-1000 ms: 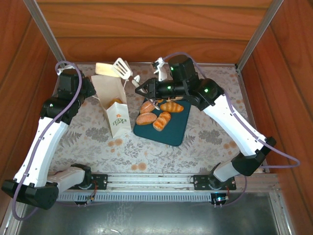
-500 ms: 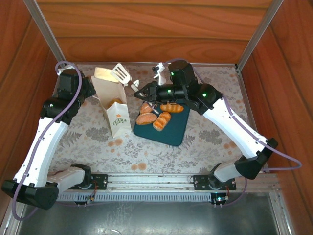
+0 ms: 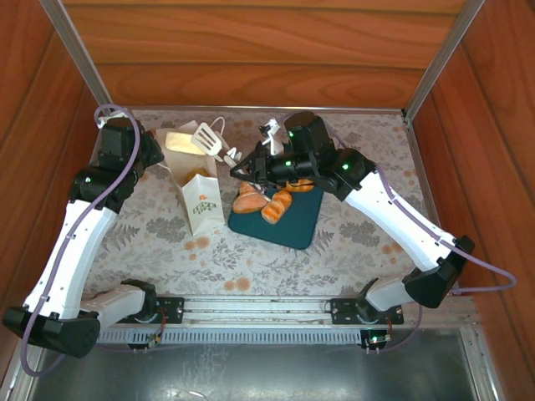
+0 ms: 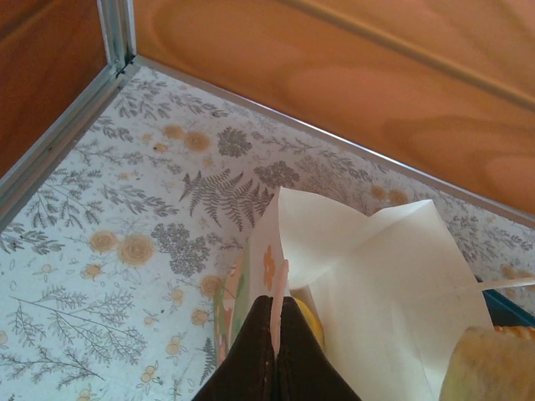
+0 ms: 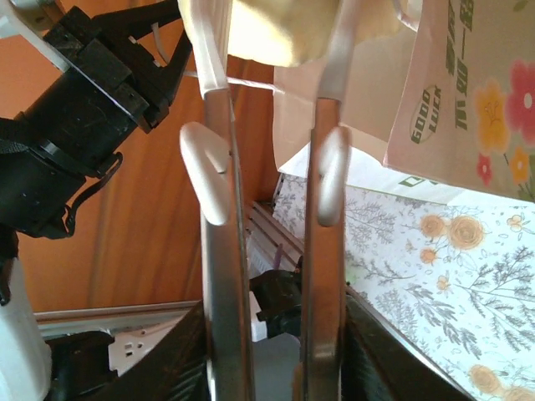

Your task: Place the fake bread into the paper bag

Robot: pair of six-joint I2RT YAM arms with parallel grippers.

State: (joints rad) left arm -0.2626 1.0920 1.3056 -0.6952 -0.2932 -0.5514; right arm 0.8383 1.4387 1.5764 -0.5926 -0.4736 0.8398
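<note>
— Where is the pale wedge (image 3: pixel 180 140)?
— Between the tips of the white tongs (image 3: pixel 209 139), over the open mouth of the paper bag (image 3: pixel 199 188), toward its far side. In the right wrist view the wedge (image 5: pixel 276 29) sits between the two blades, with a blade against each side. Whether it touches the paper, I cannot tell.

— Who holds the tongs?
— The right gripper (image 3: pixel 242 163). Its dark fingers (image 5: pixel 180 355) lie against the outer sides of the two tong arms (image 5: pixel 219 276), clamped on them. The arms themselves stand apart.

— And the left gripper (image 3: pixel 155 159)?
— Its jaws are together, pinched on the bag's left handle. In the left wrist view the thin handle runs down between the closed fingers (image 4: pixel 251 359), and the bag's white wall (image 4: pixel 376 276) opens out behind them.

— Where does the bag stand?
— Upright on the table (image 3: pixel 351 242), left of centre and close to the far edge, with its logo facing the near edge.

— The rest of the bread?
— Four golden-brown rolls (image 3: pixel 249 200) lie at the far left end of the dark teal tray (image 3: pixel 288 225), just right of the bag. The right arm covers part of one. Something yellow shows inside the bag just behind the left fingers, but it is too hidden to name.
</note>
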